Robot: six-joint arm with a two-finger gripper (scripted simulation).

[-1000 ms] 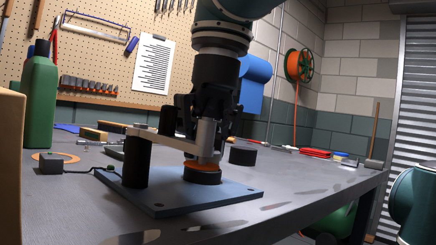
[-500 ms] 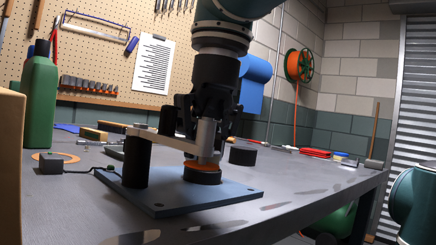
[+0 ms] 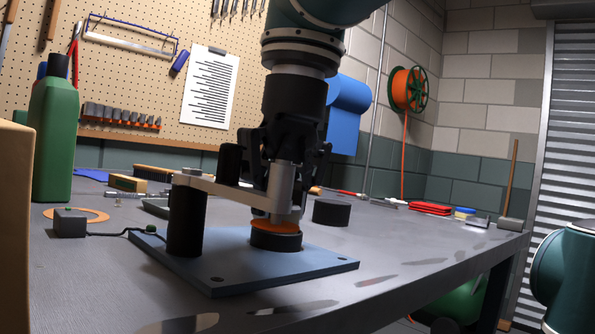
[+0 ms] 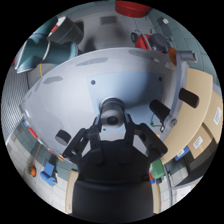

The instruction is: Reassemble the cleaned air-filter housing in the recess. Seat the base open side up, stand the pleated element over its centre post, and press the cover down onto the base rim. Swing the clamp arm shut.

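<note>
The pleated filter element (image 3: 280, 189) (image 4: 112, 113), a grey cylinder with a hollow top, stands upright in the black base (image 3: 276, 239), which sits in the recess of the blue plate (image 3: 247, 257), and the element is held by my gripper (image 3: 283, 177) (image 4: 112, 123) from above. An orange pad (image 3: 275, 226) shows under the clamp arm's tip. The black cover (image 3: 331, 212) (image 4: 62, 137) lies on the bench behind and to the right of the plate. The grey clamp arm (image 3: 222, 189) (image 4: 179, 83) reaches from its black post (image 3: 186, 221) away from the element.
A green bottle (image 3: 51, 144) stands at the bench's left, with a grey button box (image 3: 69, 222) and its cable in front of it. A tan board (image 3: 7, 225) rises at the near left edge. A small tray and tools lie behind the plate.
</note>
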